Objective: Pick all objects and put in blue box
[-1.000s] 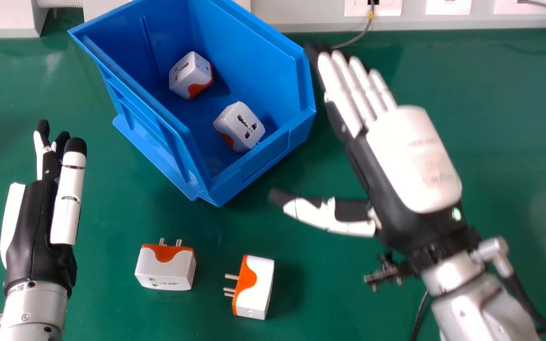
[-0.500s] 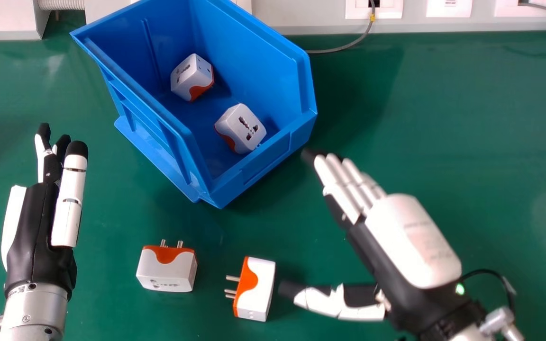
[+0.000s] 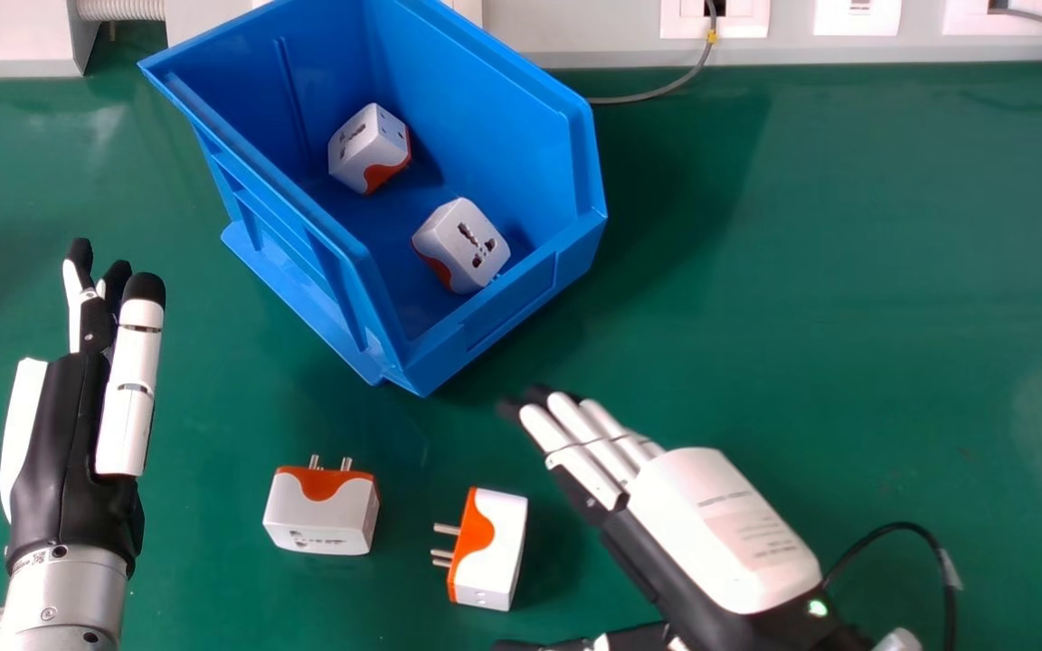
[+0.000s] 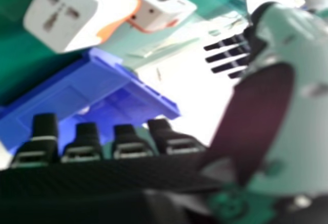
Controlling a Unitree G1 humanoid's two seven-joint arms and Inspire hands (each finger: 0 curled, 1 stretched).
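In the head view, the blue box (image 3: 521, 298) stands on the green table (image 3: 847, 271) in the upper left and centre of the frame, its open side up, with 2 white-and-orange plugs inside: the upper plug (image 3: 367, 149) deeper in, the lower plug (image 3: 459, 244) near the front wall, slightly apart. In the lower left, the left plug (image 3: 320, 515) lies with its pins pointing up the frame; just beside it, near the bottom centre, the right plug (image 3: 485, 551) has its pins pointing left. The right hand (image 3: 711, 524) is at the lower right of the frame, released, fingers nearly straight, apart from the right plug. The left hand (image 3: 60, 443) is at the left edge, palm side turned inward, also released, its fingers extended. In the right hand view, the thumb (image 4: 302, 101) stands well away from the fingertips (image 4: 84, 131) of the right hand (image 4: 123, 175). Past these fingertips are the blue box and 2 plugs, the nearer plug turning its socket holes to the camera.
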